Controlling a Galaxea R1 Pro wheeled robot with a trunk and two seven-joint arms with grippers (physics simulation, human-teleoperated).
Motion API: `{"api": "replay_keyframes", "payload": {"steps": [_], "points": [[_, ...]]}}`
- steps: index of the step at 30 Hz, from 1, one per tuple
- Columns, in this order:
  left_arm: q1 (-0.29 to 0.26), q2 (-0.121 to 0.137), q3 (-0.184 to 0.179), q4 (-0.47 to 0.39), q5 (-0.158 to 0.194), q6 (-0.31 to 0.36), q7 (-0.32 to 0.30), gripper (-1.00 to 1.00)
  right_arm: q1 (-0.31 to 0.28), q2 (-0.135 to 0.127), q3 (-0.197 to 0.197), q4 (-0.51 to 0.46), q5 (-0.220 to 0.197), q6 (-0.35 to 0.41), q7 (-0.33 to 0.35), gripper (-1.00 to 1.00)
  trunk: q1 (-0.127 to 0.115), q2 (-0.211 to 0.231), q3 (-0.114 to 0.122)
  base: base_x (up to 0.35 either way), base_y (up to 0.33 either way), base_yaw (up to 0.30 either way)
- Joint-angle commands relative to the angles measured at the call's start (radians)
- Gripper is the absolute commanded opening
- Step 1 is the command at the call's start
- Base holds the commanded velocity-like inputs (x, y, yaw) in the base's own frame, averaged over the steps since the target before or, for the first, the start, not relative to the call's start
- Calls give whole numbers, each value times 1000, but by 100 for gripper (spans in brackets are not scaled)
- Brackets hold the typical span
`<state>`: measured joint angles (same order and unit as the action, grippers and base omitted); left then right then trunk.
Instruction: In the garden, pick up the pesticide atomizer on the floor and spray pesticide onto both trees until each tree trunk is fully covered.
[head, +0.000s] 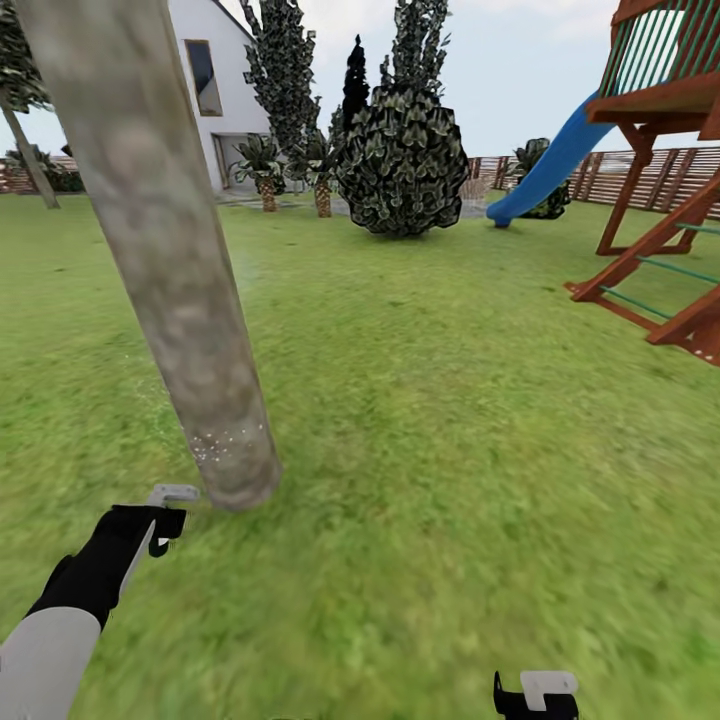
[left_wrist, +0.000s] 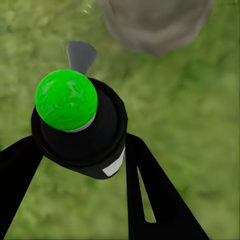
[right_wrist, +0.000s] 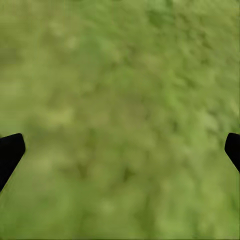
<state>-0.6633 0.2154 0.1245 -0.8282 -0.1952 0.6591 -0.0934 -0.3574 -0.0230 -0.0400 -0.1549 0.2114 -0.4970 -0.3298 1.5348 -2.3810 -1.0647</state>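
A thick grey-brown mottled tree trunk (head: 170, 270) rises at the left, with fine white specks (head: 222, 440) near its base. My left gripper (head: 160, 522) sits low on the lawn side of that base, a short way from it. It is shut on the pesticide atomizer (left_wrist: 80, 135), a black bottle with a white band and a bright green tip (left_wrist: 66, 99); its grey nozzle (left_wrist: 80, 54) points toward the trunk base (left_wrist: 155, 22). My right gripper (head: 537, 692) hangs open over bare grass, fingertips (right_wrist: 11, 150) wide apart. A second, thinner-looking trunk (head: 32, 150) stands far off left.
A wooden play frame (head: 660, 230) with a blue slide (head: 550, 165) stands at the right. A dark round bush (head: 403, 165), cypresses and a white house (head: 215, 80) lie ahead, with a slat fence (head: 680, 175) behind. Open lawn (head: 420, 400) spreads between.
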Motion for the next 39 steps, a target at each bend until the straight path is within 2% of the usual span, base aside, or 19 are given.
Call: {"api": "replay_keyframes", "payload": {"steps": [1,5,9,12,14,16,17,18,19,20,22,25,26,29,30,33,34,35,39], "points": [[-6,-1,0,-2,0,2,-1,-100,0,0,0,0,0,0,0,100,0,0,0,0,0,277],[-57,-22,-1,-3,3,11,-11,-100,0,0,0,0,0,0,0,100,0,0,0,0,0,235],[-97,-15,-8,-5,2,22,-19,-100,0,-1,-1,0,-1,0,-1,100,0,0,0,0,0,21],[-105,-97,-20,-85,1,85,-19,-100,0,-3,-1,0,-1,0,-1,100,0,0,0,0,0,0],[-110,-103,-20,-117,1,122,-19,-100,0,-3,-1,0,-1,1,0,100,0,0,0,0,0,0],[-123,-77,-14,-127,2,163,-21,-100,0,-3,-1,0,-1,2,-1,100,0,0,0,0,0,0],[-124,-44,-12,-128,3,168,-26,-100,0,-3,-1,0,-1,1,0,100,0,0,0,0,0,0],[-125,2,-10,-128,3,170,-57,-100,0,-3,-1,0,-1,1,0,100,0,0,0,0,0,0],[-123,38,-9,-129,2,171,-115,-100,0,-3,-1,0,-1,2,-1,100,0,0,0,0,0,0],[-117,54,-13,-130,-3,171,-174,-100,0,-3,-1,0,-1,2,-1,100,0,0,0,0,0,0],[-119,49,-19,-135,-5,170,-199,-100,0,-3,-1,0,-1,2,-1,100,0,0,0,0,0,0],[-127,-13,-21,-182,-10,191,-203,-100,0,-3,-1,0,-1,2,0,100,0,0,0,0,0,0],[-131,-12,-14,-194,-12,206,-203,-100,0,-3,-1,0,-1,2,-1,100,0,0,0,0,0,0],[-143,87,-6,-200,-5,215,-208,-100,0,-3,-1,0,-1,2,0,100,0,0,0,0,0,0],[-139,93,-9,-202,-5,216,-208,-100,0,-3,-1,0,-1,2,0,100,0,0,0,0,0,0],[-136,91,-17,-251,-5,252,-207,-100,0,-2,0,0,-1,2,0,100,0,0,0,0,0,0],[-139,82,-18,-271,-5,273,-207,-100,0,-2,0,0,-1,2,0,100,0,0,0,0,0,16],[-137,55,-19,-325,-8,296,-206,-100,0,-2,0,0,-1,2,0,100,0,0,0,0,0,188],[-132,41,-29,-346,-11,304,-203,-100,0,-2,0,0,-1,2,0,100,0,0,0,57,-42,128]]}}
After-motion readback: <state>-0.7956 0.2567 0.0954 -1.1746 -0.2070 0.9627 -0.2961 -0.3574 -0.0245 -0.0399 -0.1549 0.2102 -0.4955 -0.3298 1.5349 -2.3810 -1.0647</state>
